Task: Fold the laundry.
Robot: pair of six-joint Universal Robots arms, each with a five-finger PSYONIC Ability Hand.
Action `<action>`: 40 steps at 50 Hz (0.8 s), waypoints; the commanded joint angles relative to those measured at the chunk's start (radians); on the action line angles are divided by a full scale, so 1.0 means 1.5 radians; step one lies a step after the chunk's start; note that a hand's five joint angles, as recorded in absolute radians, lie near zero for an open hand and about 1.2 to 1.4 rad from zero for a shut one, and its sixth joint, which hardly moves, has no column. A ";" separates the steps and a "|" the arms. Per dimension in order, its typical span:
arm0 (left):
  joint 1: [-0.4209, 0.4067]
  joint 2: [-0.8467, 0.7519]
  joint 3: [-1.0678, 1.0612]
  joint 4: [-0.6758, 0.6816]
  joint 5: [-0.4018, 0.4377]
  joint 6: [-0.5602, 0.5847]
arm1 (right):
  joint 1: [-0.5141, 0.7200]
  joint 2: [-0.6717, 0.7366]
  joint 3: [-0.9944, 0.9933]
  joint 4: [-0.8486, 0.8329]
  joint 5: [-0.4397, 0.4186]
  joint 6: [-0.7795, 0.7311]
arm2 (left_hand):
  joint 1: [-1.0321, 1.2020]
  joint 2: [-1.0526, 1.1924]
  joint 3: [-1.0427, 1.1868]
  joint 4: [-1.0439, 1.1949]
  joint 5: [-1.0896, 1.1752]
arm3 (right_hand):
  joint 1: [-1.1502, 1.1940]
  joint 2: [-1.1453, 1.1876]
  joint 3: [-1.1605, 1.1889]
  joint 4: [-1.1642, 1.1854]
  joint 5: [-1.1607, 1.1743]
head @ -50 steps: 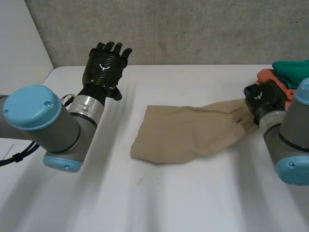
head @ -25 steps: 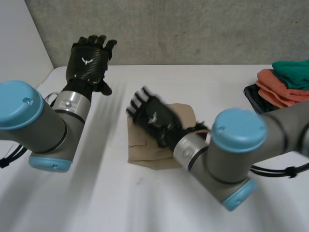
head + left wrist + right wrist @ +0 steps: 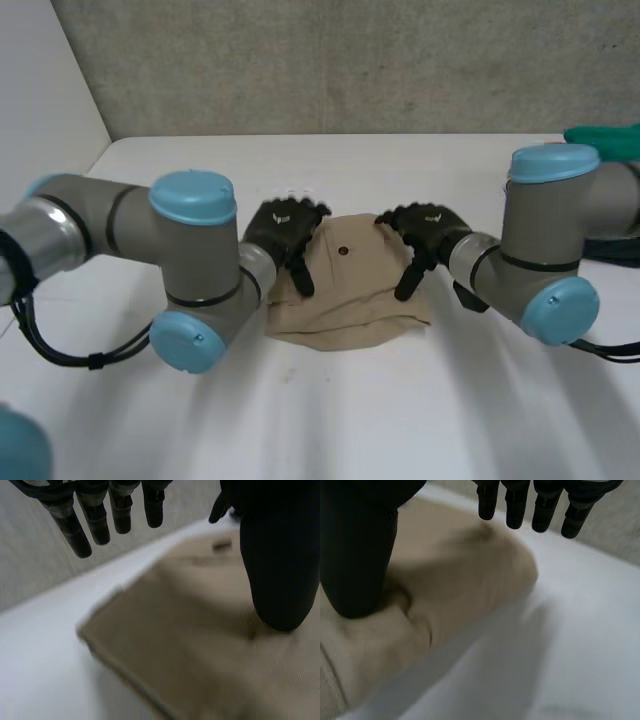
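Cloth (image 3: 350, 290), beige and folded into a compact, roughly square bundle, lies flat on the white bench (image 3: 330, 420) near its middle, between the two hands. We note a small dark spot (image 3: 343, 250) on its upper layer toward the far edge, and its near edge looks rounded and a little uneven. At the cloth's left edge we see the left hand (image 3: 280, 228). In its own wrist view its fingers (image 3: 95, 515) are straight and spread, held above the fabric without touching it, while its thumb (image 3: 280, 570) stands down on the top layer and presses it against the bench. Nothing is pinched or wrapped, so we read this hand as open, only pressing. At the cloth's right edge we see the right hand (image 3: 428, 222) in much the same pose. Its wrist view shows straight fingers (image 3: 540, 505) hanging clear over the far corner, and the thumb (image 3: 360, 555) bearing down hard enough to dent the fabric and raise a small crease beside it. It too is open, with no hold on anything. Both grey arms with light-blue caps reach in from the sides, the left one bent across the near left part of the bench. Well apart from the cloth, at the far right edge, we see some green fabric (image 3: 605, 137). A grey wall (image 3: 350, 60) rises behind the bench.
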 commanded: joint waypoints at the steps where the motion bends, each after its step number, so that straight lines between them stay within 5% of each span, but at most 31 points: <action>1: 0.009 -0.026 0.005 -0.043 -0.027 0.032 | 0.001 0.035 -0.015 0.020 0.014 -0.083 | 0.032 0.021 0.020 0.026 0.013 | -0.032 -0.022 -0.022 -0.023 -0.031; 9: 0.005 -0.004 0.007 -0.085 -0.023 0.085 | 0.008 -0.070 0.028 0.007 0.064 -0.126 | 0.038 0.027 0.026 0.032 0.019 | -0.032 -0.022 -0.022 -0.023 -0.031; 16: 0.010 0.113 0.027 -0.056 -0.004 0.084 | 0.018 -0.161 0.166 -0.112 0.078 -0.151 | -0.001 -0.012 -0.013 -0.007 -0.020 | -0.032 -0.022 -0.022 -0.023 -0.031; 20: 0.011 0.145 0.038 -0.016 0.064 0.082 | 0.057 -0.202 0.275 -0.179 0.075 -0.157 | 0.005 -0.006 -0.007 -0.002 -0.014 | -0.032 -0.022 -0.022 -0.023 -0.031; 27: 0.012 0.181 0.060 -0.040 0.292 0.073 | 0.131 -0.207 0.422 -0.341 0.069 -0.159 | 0.007 -0.004 -0.005 0.000 -0.013 | -0.032 -0.022 -0.022 -0.023 -0.031; 31: 0.014 0.189 0.062 -0.071 0.343 0.072 | 0.153 -0.177 0.437 -0.420 0.076 -0.169 | 0.013 0.002 0.000 0.006 -0.007 | -0.032 -0.022 -0.022 -0.023 -0.031; 40: 0.014 0.183 0.052 -0.073 0.337 0.073 | 0.155 -0.069 0.375 -0.521 0.088 -0.229 | 0.015 0.004 0.002 0.008 -0.005 | -0.032 -0.022 -0.022 -0.023 -0.031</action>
